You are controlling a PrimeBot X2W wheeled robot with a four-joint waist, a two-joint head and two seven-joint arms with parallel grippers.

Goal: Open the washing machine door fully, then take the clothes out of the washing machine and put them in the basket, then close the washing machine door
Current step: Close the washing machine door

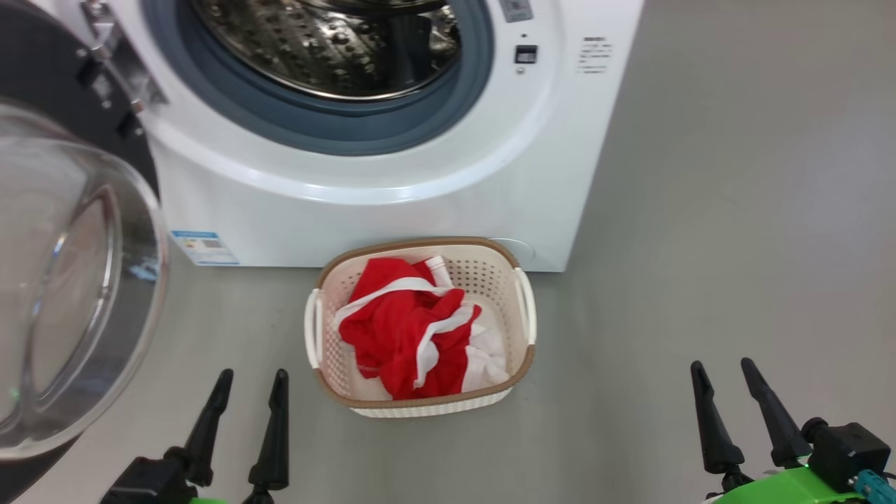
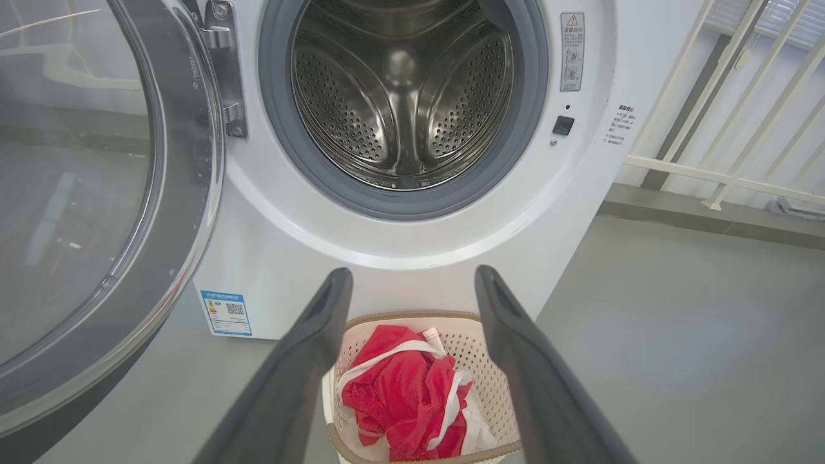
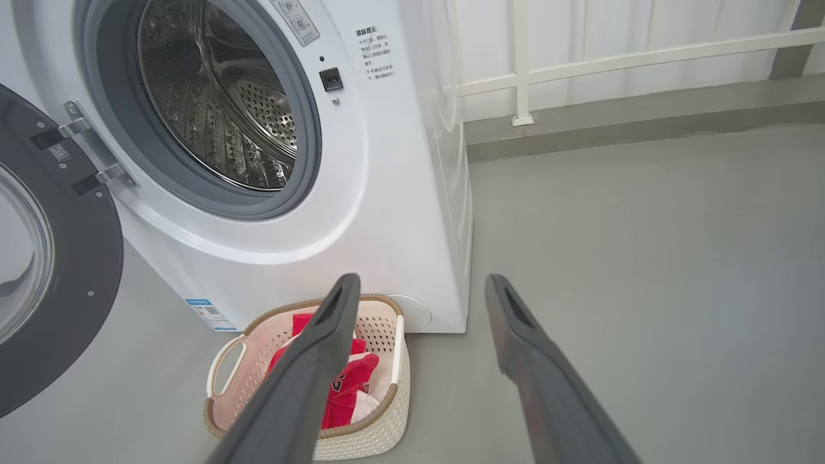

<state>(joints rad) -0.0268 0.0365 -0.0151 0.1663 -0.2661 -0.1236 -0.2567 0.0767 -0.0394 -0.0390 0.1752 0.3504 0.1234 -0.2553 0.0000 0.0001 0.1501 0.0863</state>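
The washing machine stands ahead with its door swung wide open to the left, glass bowl facing me. Its steel drum looks bare inside. The red and white clothes lie bundled in the cream basket on the floor before the machine. My left gripper is open at the lower left, short of the basket and beside the door. My right gripper is open at the lower right, well right of the basket. Nothing sits between either pair of fingers.
Grey floor stretches to the right of the machine. A white railing and a low ledge run along the wall behind. The open door takes up the room at the left.
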